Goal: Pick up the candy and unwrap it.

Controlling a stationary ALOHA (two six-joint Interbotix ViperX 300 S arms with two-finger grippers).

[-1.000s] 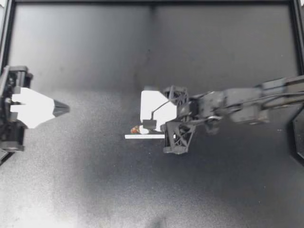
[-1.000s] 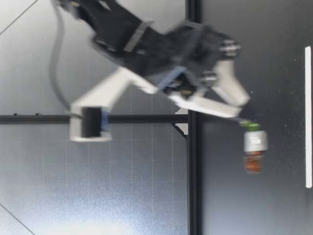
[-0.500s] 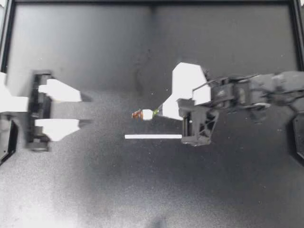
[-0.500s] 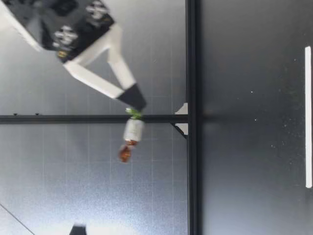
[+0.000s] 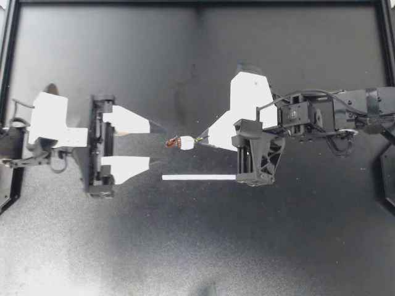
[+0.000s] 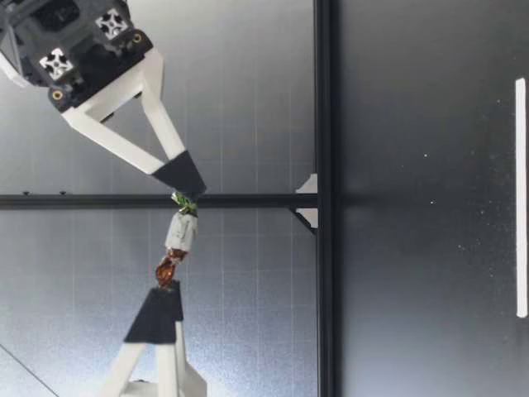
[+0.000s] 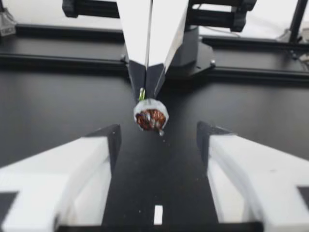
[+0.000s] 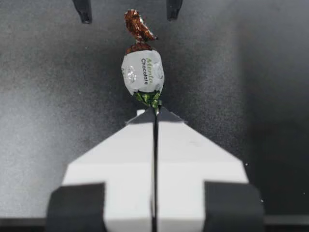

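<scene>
The candy point(image 5: 179, 143) has a white wrapper with dark lettering, a green twist at one end and a shiny red-brown twist at the other. The right end effector point(image 5: 200, 140), at the candy's green end, has white fingers with black tips and a black frame. The left end effector point(image 5: 162, 146), by the candy's brown end, has the same colours. The table point(image 5: 123, 246) is matte black with faint pale speckles. The strip point(image 5: 199, 177) near the candy is plain white.

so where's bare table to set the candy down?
Crowded: centre, where right tool pinches the candy ahead of the open left tool. Bare: table from the white strip out to the edge, and the whole stretch on the tools' other side.
</scene>
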